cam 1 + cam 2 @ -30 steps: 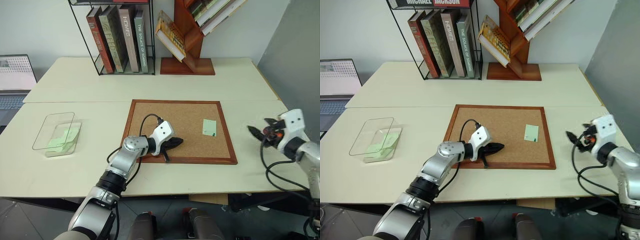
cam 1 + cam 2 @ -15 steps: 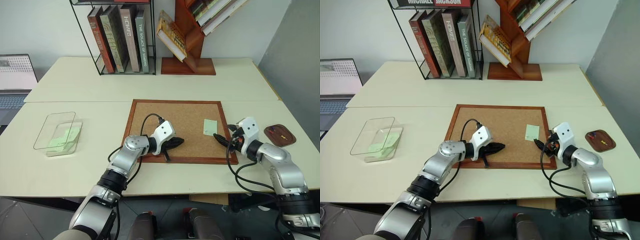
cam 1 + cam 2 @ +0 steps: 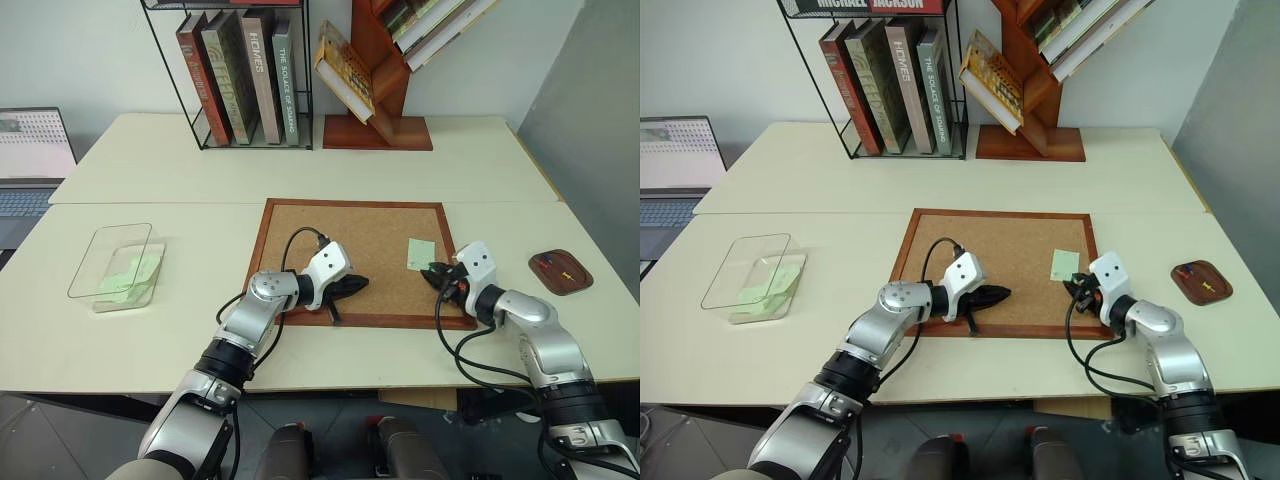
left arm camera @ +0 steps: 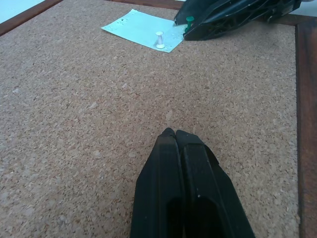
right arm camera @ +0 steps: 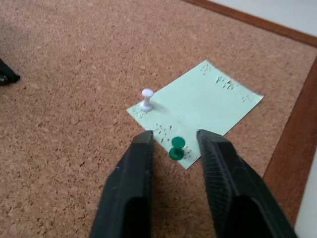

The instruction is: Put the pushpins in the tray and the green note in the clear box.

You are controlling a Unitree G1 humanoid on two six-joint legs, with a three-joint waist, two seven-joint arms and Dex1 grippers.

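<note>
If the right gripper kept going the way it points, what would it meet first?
Probably the green pushpin, standing between the right gripper's open fingers in the green note; depth is uncertain.

The contents of the small dark reddish-brown tray (image 3: pixel 560 271) at the right were too small to be told apart; only specks of red and yellow could be made out. A pale green slip lay in the clear plastic box (image 3: pixel 115 264) at the left, its outline smeared by the walls. The open laptop (image 3: pixel 30 165) at the far left was cut off by the picture's edge. The wire rack of upright books (image 3: pixel 240 75) and the slanted wooden bookshelf (image 3: pixel 385 70) at the far side were cut off at the top. Whether the black fingertips of the right gripper (image 5: pixel 174 148) touched the green pushpin (image 5: pixel 176 148) between them could not be told.
</note>
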